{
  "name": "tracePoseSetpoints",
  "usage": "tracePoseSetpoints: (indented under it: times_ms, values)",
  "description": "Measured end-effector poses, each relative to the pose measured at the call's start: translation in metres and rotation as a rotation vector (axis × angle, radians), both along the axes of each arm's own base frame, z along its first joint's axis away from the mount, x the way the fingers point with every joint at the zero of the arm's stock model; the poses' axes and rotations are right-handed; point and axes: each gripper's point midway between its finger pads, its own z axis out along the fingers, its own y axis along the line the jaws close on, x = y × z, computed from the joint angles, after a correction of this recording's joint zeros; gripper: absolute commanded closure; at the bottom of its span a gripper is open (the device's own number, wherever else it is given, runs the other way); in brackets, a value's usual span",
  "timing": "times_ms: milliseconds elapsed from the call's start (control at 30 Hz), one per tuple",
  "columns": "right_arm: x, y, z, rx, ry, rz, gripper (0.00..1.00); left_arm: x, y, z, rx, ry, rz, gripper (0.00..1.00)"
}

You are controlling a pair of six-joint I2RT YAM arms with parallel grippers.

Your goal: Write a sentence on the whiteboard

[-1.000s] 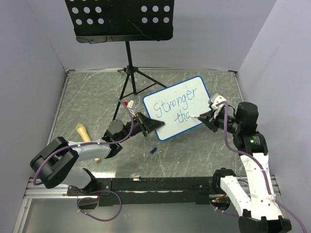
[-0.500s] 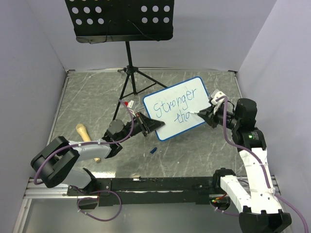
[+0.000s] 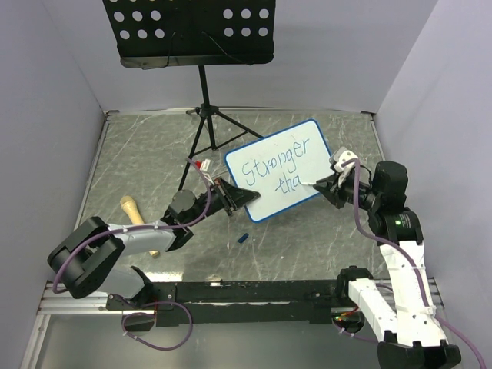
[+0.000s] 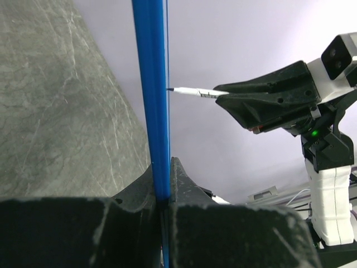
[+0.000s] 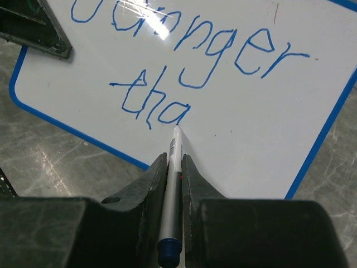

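Marble tabletop (image 3: 138, 154); whiteboard (image 3: 278, 171) edge between left jaws, marker (image 5: 173, 184) between right jaws

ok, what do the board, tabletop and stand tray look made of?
Board: glossy white face with a glare streak, likely melamine or coated steel; blue frame looks plastic.
Tabletop: grey marble pattern, white veins, slight sheen; stone or laminate, cannot tell.
Tray: matte black perforated sheet, probably painted metal.
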Motion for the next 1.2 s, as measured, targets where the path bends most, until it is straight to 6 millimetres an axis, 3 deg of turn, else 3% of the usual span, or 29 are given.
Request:
tracePoseSetpoints:
  times_ms: [300,633,1200]
  values:
    - [-0.004,0.0,-0.003,0.004,0.012,0.002,1.0,0.0,0.004,0.0,-0.003,0.0,0.014,0.99]
    - [0.006,0.003,0.021,0.049,-0.04,-0.002,1.0,-0.004,0.002,0.001,-0.003,-0.005,-0.009,0.99]
    - [0.008,-0.001,0.012,0.023,-0.026,-0.019,1.0,-0.004,0.003,0.003,-0.011,-0.012,-0.005,0.99]
